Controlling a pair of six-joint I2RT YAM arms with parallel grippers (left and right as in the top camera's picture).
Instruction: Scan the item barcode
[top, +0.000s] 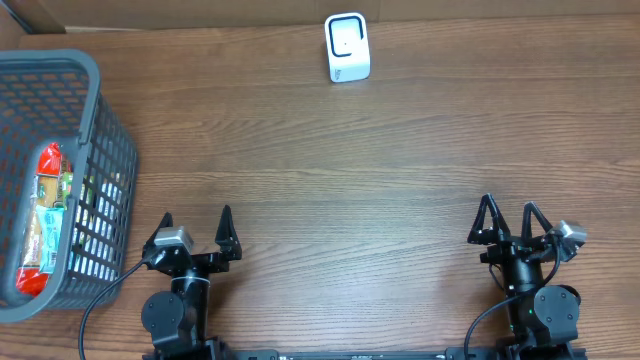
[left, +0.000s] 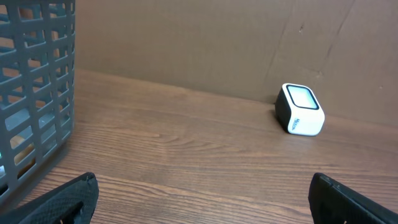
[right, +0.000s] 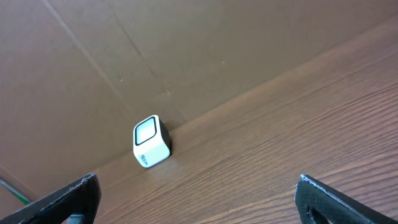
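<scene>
With our left gripper (top: 195, 213) and right gripper (top: 508, 203) both spread wide and empty, we see the snack packet (top: 45, 220) lying in the grey basket (top: 95, 100) just left of the left arm, its long axis running away from us, the scanner (top: 347, 47) far across the wooden table (top: 350, 170) by the cardboard wall (left: 186, 37).

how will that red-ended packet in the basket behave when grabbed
The packet looks like a film wrapper, so it is probably light and may crinkle or slip when gripped. It lies long and flat in the basket, so it likely sags if pinched at one end and should not roll.
</scene>
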